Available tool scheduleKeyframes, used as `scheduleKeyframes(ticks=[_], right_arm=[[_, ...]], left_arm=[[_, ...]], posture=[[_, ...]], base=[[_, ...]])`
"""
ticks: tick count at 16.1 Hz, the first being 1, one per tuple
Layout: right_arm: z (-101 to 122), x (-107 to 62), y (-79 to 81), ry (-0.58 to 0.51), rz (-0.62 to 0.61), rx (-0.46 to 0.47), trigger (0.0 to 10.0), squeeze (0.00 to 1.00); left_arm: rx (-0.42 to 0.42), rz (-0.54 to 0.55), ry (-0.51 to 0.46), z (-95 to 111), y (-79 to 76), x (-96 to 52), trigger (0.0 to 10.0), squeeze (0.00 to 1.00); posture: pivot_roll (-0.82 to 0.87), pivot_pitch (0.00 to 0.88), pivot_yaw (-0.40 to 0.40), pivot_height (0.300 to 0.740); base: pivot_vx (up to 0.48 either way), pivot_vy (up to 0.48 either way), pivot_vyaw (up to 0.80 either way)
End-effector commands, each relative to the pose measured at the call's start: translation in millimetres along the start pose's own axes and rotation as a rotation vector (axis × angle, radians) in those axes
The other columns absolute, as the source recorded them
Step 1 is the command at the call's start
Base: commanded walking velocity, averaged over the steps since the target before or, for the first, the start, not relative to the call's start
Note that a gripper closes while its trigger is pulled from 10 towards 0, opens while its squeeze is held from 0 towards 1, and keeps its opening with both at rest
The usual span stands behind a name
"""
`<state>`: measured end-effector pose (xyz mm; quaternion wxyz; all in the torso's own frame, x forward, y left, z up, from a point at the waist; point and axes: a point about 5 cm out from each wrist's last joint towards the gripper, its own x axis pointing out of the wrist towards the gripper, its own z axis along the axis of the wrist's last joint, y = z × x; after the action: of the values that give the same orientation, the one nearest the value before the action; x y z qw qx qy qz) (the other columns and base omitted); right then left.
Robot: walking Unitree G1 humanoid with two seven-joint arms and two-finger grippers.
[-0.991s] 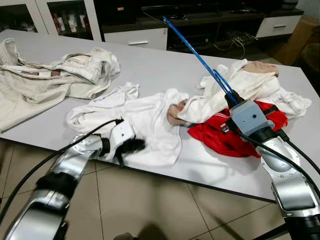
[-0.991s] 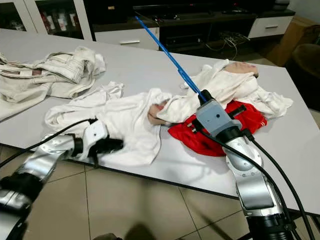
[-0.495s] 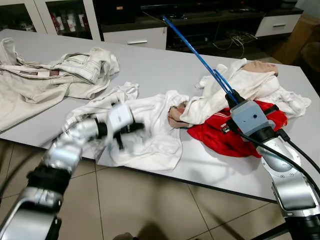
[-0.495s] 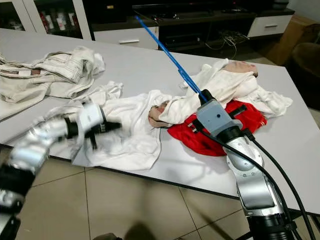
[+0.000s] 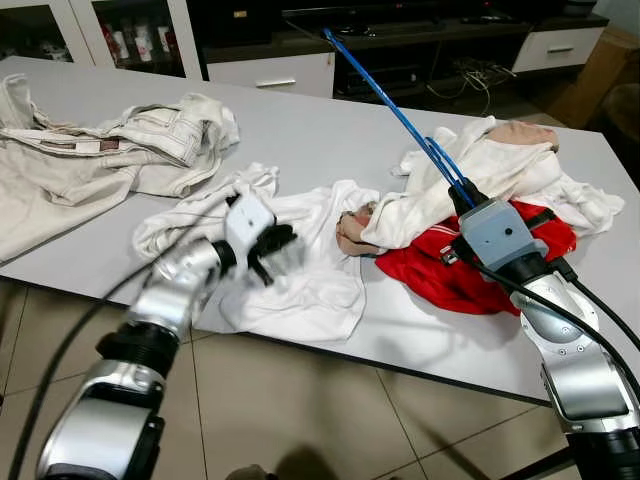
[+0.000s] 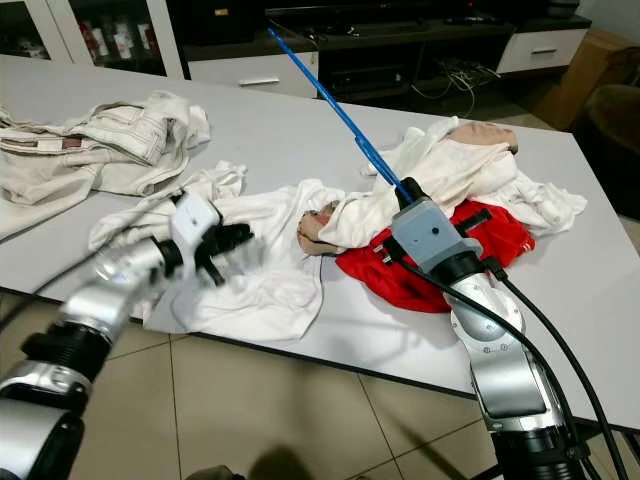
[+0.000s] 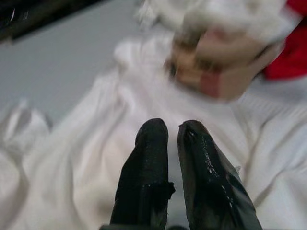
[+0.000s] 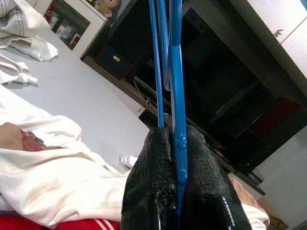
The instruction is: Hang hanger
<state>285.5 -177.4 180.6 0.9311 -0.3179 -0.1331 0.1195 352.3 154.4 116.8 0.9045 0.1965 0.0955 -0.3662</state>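
Observation:
My right gripper [image 5: 462,192] is shut on a blue hanger [image 5: 400,115] that slants up and away over the white table [image 5: 320,130]. In the right wrist view the hanger's thin blue bars [image 8: 175,72] rise from between the pressed black fingers [image 8: 148,172]. A white shirt [image 5: 315,270] lies spread near the table's front edge. My left gripper [image 5: 272,245] hovers over the shirt's left part, fingers close together with nothing between them. The left wrist view has the two fingers [image 7: 148,158] above the white shirt [image 7: 86,153], blurred.
A red garment [image 5: 450,275] lies under a pile of white cloth [image 5: 490,165] by the right gripper. Beige trousers [image 5: 100,150] cover the table's left. A dark TV cabinet [image 5: 400,50] stands behind the table. Tiled floor [image 5: 300,410] runs below the front edge.
My left gripper rose from the shirt's hem at the table's front edge and moved forward and right over the shirt. The right arm and hanger stayed put.

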Motion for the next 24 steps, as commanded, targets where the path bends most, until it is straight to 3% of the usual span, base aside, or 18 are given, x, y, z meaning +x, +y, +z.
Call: scheduleKeyframes(ticks=[1, 6, 7, 12, 16, 20, 22, 23, 24], right_arm=[[2, 2.2, -1.4, -0.011, -0.009, -0.004, 10.0, 0.00], [2, 3.3, -1.2, -0.012, -0.007, -0.003, 10.0, 0.00], [2, 3.9, -0.8, -0.014, -0.007, -0.003, 10.0, 0.00], [2, 3.8, -0.8, -0.016, -0.006, -0.002, 10.0, 0.00], [2, 3.1, -1.5, -0.015, -0.005, -0.005, 10.0, 0.00], [2, 2.8, -2.5, -0.014, -0.006, -0.007, 10.0, 0.00], [2, 3.7, -2.0, -0.015, -0.008, -0.005, 10.0, 0.00], [2, 3.7, -2.0, -0.015, -0.008, -0.005, 10.0, 0.00], [2, 3.9, -1.6, -0.015, -0.009, -0.004, 10.0, 0.00]], left_arm=[[0.004, 0.017, 0.040, -6, -1.2, 1.9, 10.0, 0.00], [0.019, -0.023, 0.146, -22, -8.8, 3.9, 10.0, 0.00], [0.040, -0.080, 0.203, -30, -11.8, 0.0, 10.0, 0.00], [0.099, -0.271, 0.279, -38, -22.3, -15.3, 10.0, 0.00], [0.092, -0.341, 0.208, -18, -20.2, -24.7, 10.0, 0.00], [0.126, -0.346, 0.136, 4, -16.6, -30.3, 10.0, 0.00], [0.148, -0.166, 0.028, 23, 2.5, -22.1, 10.0, 0.00], [0.148, -0.166, 0.028, 23, 2.5, -22.1, 10.0, 0.00], [0.118, -0.043, -0.001, 29, 15.9, -18.0, 10.0, 0.00]], posture=[[-0.01, 0.000, 0.006, 0.723], [-0.01, 0.000, 0.006, 0.723], [-0.01, 0.000, 0.007, 0.723], [0.00, 0.000, 0.010, 0.723], [0.00, 0.000, 0.006, 0.723], [0.00, 0.000, 0.003, 0.723], [0.00, 0.000, 0.005, 0.723], [0.00, 0.000, 0.005, 0.723], [0.00, 0.000, 0.009, 0.723]], base=[[0.000, 0.000, 0.00], [0.000, 0.000, 0.00], [0.000, 0.000, 0.00], [0.000, 0.000, 0.00], [0.000, 0.000, 0.00], [0.000, 0.000, 0.00], [0.000, 0.000, 0.00], [0.000, 0.000, 0.00], [0.000, 0.000, 0.00]])
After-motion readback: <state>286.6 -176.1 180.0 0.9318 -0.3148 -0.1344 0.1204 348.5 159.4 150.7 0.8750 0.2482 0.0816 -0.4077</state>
